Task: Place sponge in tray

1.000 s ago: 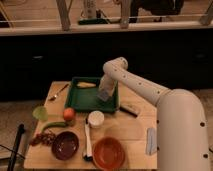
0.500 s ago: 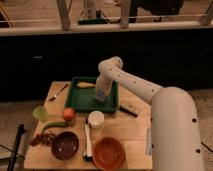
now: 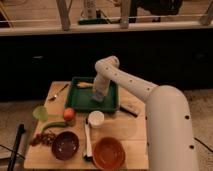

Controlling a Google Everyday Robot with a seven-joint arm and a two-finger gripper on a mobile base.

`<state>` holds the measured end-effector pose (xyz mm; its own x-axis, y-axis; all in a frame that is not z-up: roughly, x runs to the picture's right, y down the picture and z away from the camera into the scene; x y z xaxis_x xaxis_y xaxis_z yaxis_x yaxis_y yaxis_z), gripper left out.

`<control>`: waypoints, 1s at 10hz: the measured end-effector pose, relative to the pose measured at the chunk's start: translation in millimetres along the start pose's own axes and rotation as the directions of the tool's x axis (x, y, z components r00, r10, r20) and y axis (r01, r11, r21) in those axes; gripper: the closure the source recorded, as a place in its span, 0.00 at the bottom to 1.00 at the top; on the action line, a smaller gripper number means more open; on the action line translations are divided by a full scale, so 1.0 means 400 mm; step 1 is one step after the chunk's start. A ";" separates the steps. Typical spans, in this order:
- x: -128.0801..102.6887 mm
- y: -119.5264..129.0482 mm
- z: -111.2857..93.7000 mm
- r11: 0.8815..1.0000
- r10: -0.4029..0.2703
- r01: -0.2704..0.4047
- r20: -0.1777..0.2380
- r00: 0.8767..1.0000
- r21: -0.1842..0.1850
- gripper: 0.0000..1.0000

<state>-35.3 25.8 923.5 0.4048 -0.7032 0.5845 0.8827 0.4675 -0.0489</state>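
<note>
While the end effector (image 3: 98, 95) hangs over the large dark green rimmed tray (image 3: 113, 101), letting go of the small blue-grey sponge (image 3: 98, 96), it should release low, well inside the rim.

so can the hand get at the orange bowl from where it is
Probably yes. The hand is over the tray, and the orange bowl sits open at the table's near edge; only the white cup stands between them.

Wooden table (image 3: 135, 131), dark cabinets (image 3: 45, 62), speckled floor (image 3: 202, 120)
</note>
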 end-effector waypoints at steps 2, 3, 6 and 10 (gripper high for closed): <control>0.000 0.002 0.001 1.000 -0.005 0.006 0.005 1.000 -0.007 0.43; -0.002 0.000 0.003 1.000 -0.009 0.009 0.009 1.000 -0.011 0.34; -0.004 0.001 0.004 1.000 -0.014 0.014 0.013 1.000 -0.027 0.20; -0.004 0.007 0.004 1.000 -0.012 0.012 0.011 1.000 -0.028 0.20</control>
<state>-34.0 28.9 923.6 0.3916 -0.7027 0.5941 0.8939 0.4436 -0.0646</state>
